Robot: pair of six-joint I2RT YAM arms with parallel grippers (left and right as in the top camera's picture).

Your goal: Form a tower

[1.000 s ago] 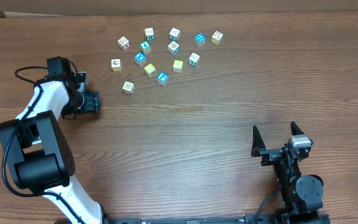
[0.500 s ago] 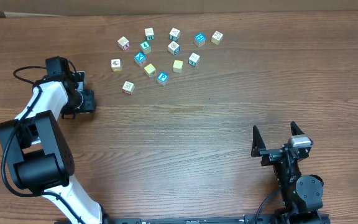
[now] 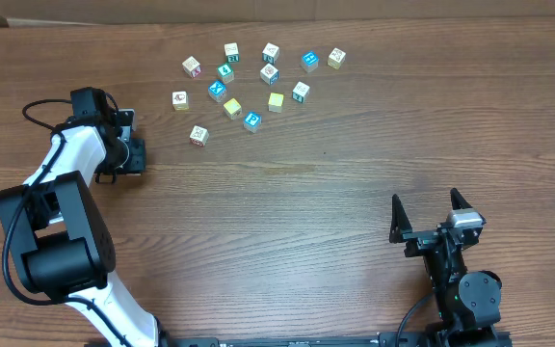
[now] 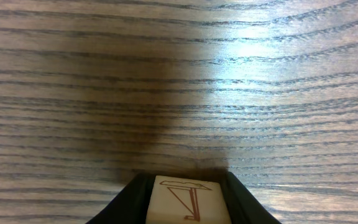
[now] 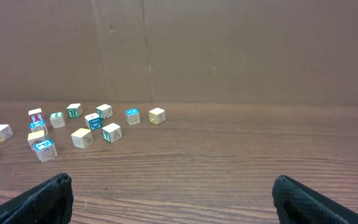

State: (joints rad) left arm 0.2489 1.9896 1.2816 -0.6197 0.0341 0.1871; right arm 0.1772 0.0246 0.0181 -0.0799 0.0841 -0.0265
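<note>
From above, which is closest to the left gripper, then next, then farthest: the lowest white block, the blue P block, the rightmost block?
From the left gripper, holding its own block:
1. lowest white block, lower left of the bunch.
2. blue P block, bottom middle.
3. rightmost block, top right.

Your left arm (image 3: 70, 159) has glossy white links set between bulky, rounded black joint housings, and a thin black cable (image 3: 35, 109) loops off beside its upper joint. Your right arm (image 3: 451, 260) is black all over apart from a small grey block (image 3: 466, 220); its fingers (image 3: 396, 214) are black, tapered blades.
</note>
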